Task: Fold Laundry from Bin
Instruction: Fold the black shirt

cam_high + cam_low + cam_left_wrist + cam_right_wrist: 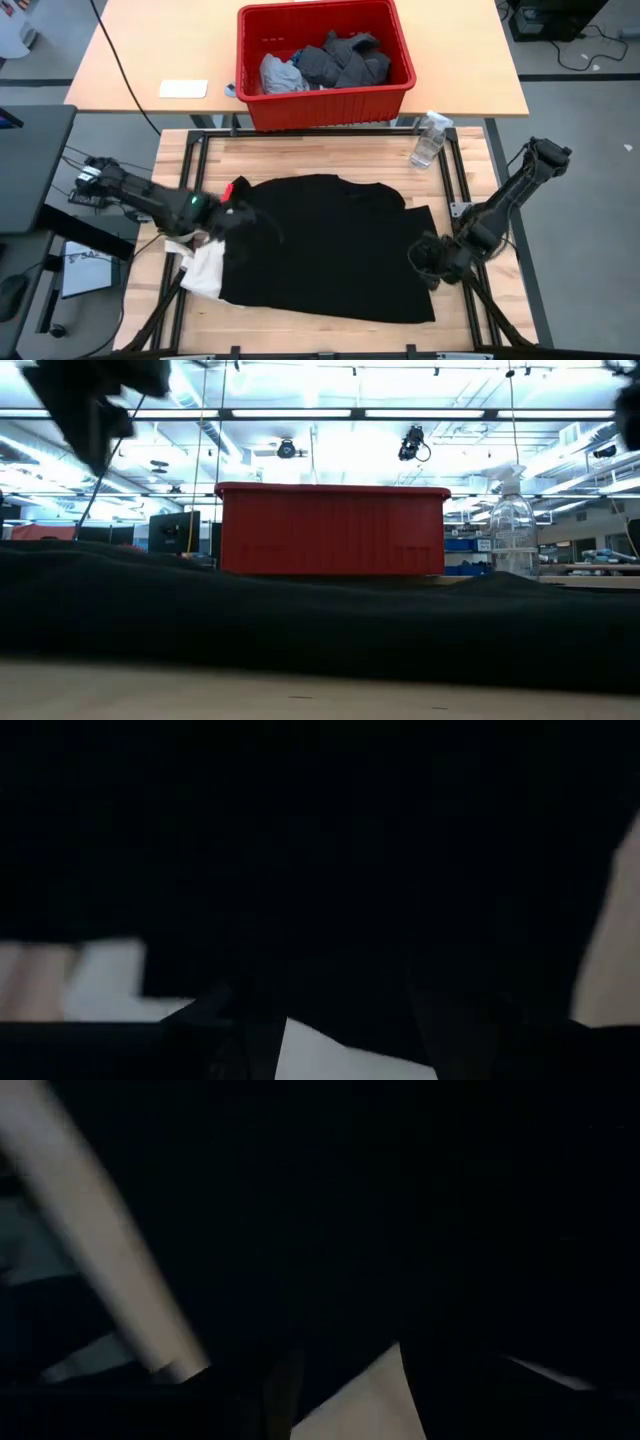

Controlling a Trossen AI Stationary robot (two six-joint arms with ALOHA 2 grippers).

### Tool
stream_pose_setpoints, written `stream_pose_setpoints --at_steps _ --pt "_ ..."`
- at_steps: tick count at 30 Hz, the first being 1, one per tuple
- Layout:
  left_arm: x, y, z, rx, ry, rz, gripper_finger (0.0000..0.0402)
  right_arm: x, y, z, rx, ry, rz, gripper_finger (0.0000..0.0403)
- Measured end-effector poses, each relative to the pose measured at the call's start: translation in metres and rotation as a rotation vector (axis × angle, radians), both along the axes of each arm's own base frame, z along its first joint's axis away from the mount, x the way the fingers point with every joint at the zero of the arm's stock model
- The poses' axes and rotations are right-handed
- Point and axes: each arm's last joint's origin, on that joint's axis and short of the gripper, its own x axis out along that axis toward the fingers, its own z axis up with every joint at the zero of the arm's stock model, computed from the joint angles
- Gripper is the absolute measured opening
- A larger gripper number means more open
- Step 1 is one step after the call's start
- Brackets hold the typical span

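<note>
A black T-shirt (330, 245) lies spread flat on the wooden table (300, 158); the low view shows it as a dark band (300, 630). My left gripper (238, 215) hangs over the shirt's left edge, blurred, its fingers apart (340, 1025) with dark cloth beyond them. My right gripper (428, 262) is at the shirt's right edge, pointing steeply down, its fingers apart (345, 1380) with a light surface showing between them. The red bin (330, 108) stands on the far table and holds grey garments (330, 60).
A white cloth (205, 268) sticks out from under the shirt's left edge near my left gripper. A clear spray bottle (430, 140) stands at the table's far right corner. A flat white item (183, 88) lies left of the bin. Bare wood shows along the near edge.
</note>
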Motion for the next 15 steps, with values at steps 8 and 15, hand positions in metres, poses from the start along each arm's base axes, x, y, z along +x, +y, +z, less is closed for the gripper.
stream_pose_setpoints --at_steps 8,15 --pt "0.009 0.085 -0.005 -0.020 -0.025 -0.071 0.0199 0.027 -0.050 0.004 -0.227 -0.081 0.082 0.0170" --pt "0.001 0.123 -0.026 -0.104 -0.118 -0.154 0.0199 0.048 -0.091 0.006 -0.336 -0.137 0.091 0.0171"
